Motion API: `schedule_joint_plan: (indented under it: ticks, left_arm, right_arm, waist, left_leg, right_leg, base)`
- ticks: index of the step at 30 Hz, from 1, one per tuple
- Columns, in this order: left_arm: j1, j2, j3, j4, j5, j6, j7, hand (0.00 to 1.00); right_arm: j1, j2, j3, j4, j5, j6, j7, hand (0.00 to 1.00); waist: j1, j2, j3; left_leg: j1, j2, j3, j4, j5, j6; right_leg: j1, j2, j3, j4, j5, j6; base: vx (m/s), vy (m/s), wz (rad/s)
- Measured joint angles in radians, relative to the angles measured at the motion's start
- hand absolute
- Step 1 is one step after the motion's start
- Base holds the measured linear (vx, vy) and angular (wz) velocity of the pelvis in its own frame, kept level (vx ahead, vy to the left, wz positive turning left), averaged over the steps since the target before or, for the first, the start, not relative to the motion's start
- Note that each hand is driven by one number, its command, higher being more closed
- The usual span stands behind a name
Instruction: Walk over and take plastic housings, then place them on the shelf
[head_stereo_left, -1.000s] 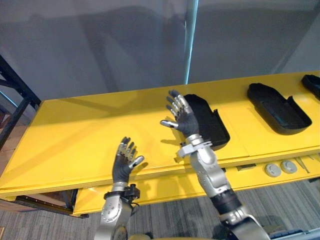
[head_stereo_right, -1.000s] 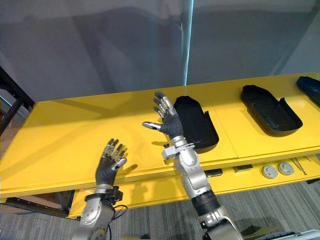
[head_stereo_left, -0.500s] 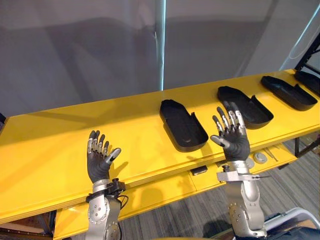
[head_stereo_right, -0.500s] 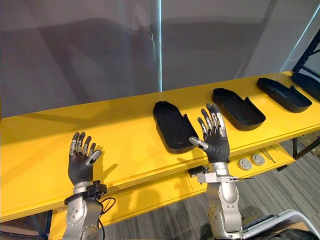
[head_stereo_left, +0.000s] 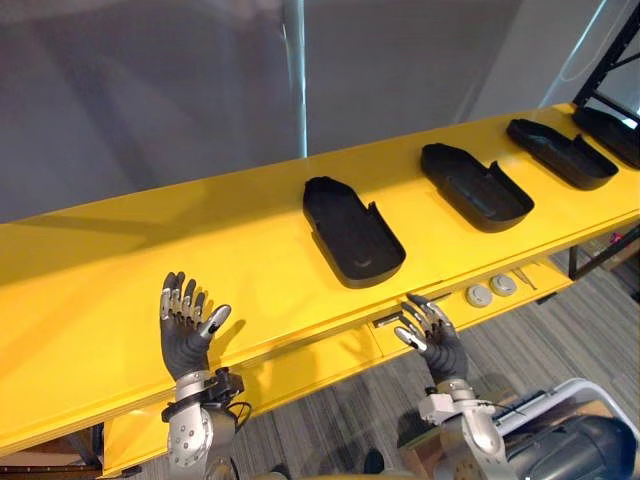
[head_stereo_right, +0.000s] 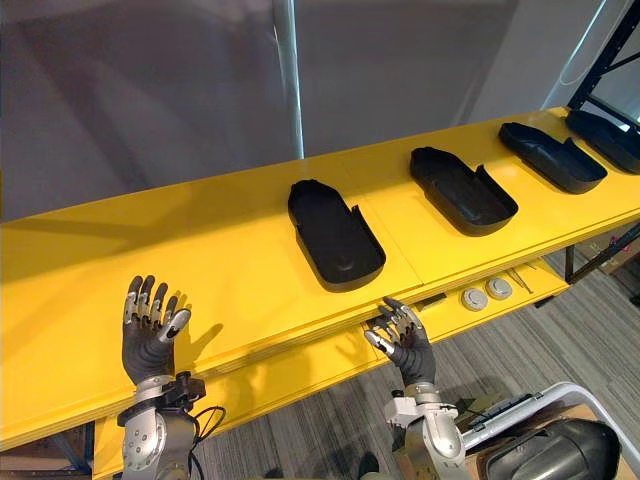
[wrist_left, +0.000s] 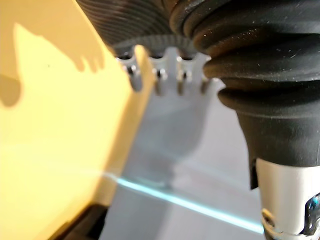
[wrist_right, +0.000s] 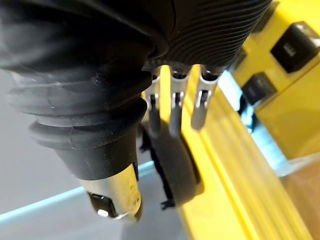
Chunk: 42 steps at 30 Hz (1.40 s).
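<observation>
Housings (head_stereo_left: 353, 232) on shelf (head_stereo_left: 120, 270) — left hand (head_stereo_left: 185, 330), right hand (head_stereo_left: 435, 340) splayed.

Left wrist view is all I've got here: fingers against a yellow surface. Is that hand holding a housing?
Observer: No. The left hand is open and empty, raised over the front edge of the yellow table.
Operator: Where's the nearest housing?
Observer: The nearest black housing lies on the table, off to that hand's right, untouched.
Operator: And the right hand?
Observer: The right hand is open and empty, in front of the table's edge, lower down.
</observation>
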Motion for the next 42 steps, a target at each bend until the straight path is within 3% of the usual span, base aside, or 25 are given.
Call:
schedule_joint_plan:
  ticks: [9,12,26,42]
  left_arm:
    - [0.001,0.009,-0.045,-0.014,0.000,0.001,0.001,0.00]
    - [0.007,0.016,-0.063,-0.014,0.015,0.002,-0.002,0.00]
    - [0.017,0.029,-0.039,-0.053,0.077,0.033,-0.035,0.00]
    - [0.021,0.031,-0.045,-0.053,0.122,0.045,-0.040,0.00]
  right_arm:
    - [-0.027,-0.005,0.020,0.064,-0.037,-0.019,-0.002,1.00]
    - [-0.105,-0.014,0.041,0.148,-0.077,-0.023,-0.041,1.00]
    - [-0.239,-0.022,0.050,0.241,-0.162,-0.051,-0.094,1.00]
    - [-0.327,-0.026,0.065,0.326,-0.295,-0.063,-0.243,1.00]
  waist:
    - [0.006,-0.001,0.000]
    - [0.012,0.000,0.000]
    - [0.038,0.012,0.010]
    - [0.034,0.013,0.043]
  left_leg:
    - [0.001,-0.006,-0.015,-0.004,-0.002,0.002]
    - [0.004,-0.009,-0.022,-0.001,-0.003,0.005]
    - [0.000,-0.035,-0.079,-0.012,0.015,0.021]
    - [0.015,-0.041,-0.129,-0.095,0.085,0.014]
  right_leg:
    - [0.009,-0.007,-0.011,0.001,-0.002,0.003]
    - [0.019,-0.011,-0.018,0.002,-0.005,0.006]
    - [0.036,-0.035,-0.066,0.005,-0.005,0.009]
    - [0.033,-0.041,-0.105,0.022,-0.009,0.014]
  base:
    - [0.00,0.010,0.04]
    - [-0.03,0.010,0.08]
    - [0.00,0.017,0.12]
    - [-0.06,-0.010,0.08]
